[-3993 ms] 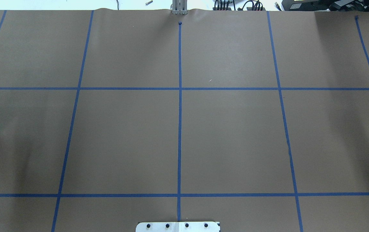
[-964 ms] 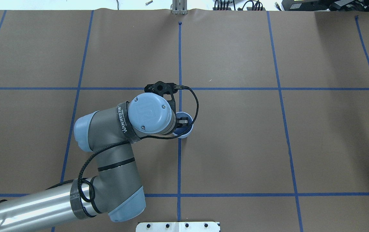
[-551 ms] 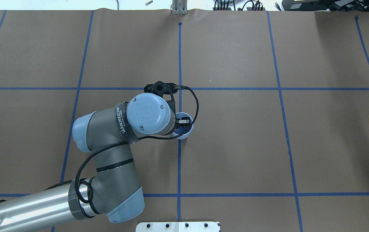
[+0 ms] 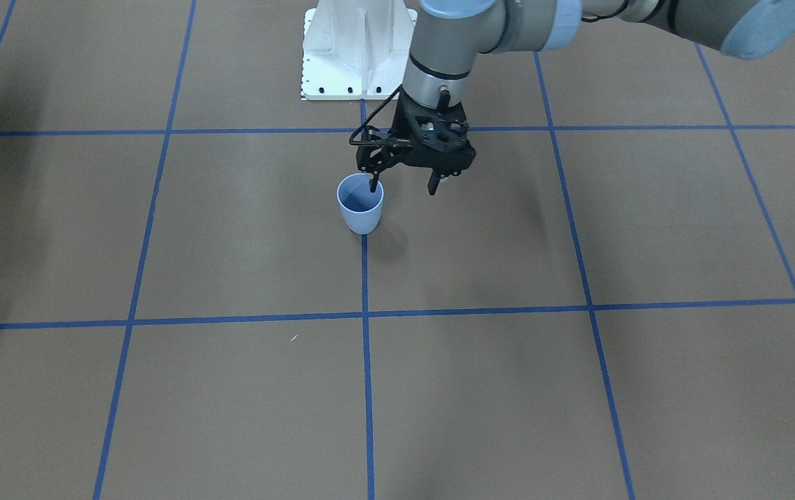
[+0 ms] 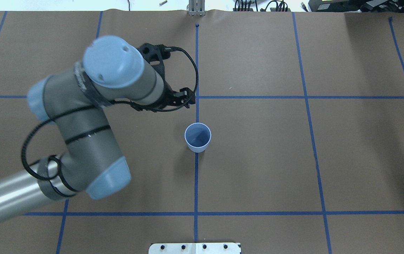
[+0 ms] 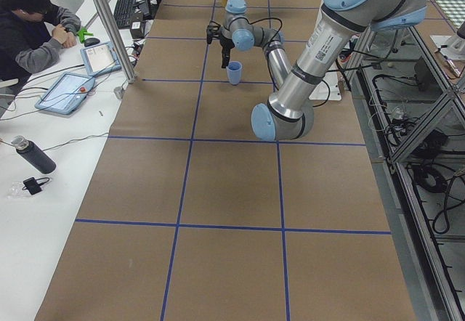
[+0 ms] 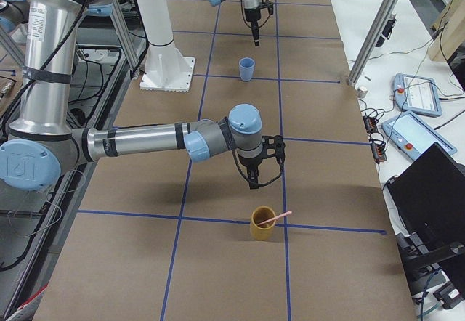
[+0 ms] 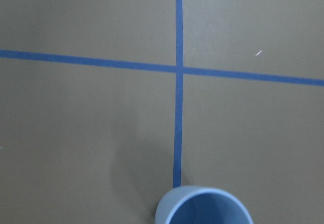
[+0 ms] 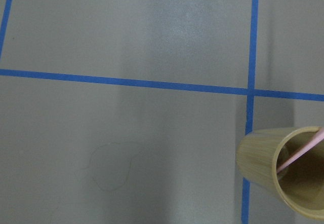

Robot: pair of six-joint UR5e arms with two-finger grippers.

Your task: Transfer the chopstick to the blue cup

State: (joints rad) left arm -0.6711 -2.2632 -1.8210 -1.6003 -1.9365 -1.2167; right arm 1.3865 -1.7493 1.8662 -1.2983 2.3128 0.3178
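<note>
Left hand (image 4: 403,187) hangs spread and empty just beyond the upright blue cup (image 5: 197,137), which stands mid-way along the surface (image 5: 258,158), well apart from every edge. The chopstick (image 7: 280,216) leans in a tan cup (image 7: 260,229) near the right end. The right hand's (image 7: 253,184) grip is open and empty.

Overhead and front cameras face each other — sharing the blue cup (image 5: 197,137).

Upright blue cup (image 5: 197,137); chopstick (image 9: 300,151) well apart
</note>
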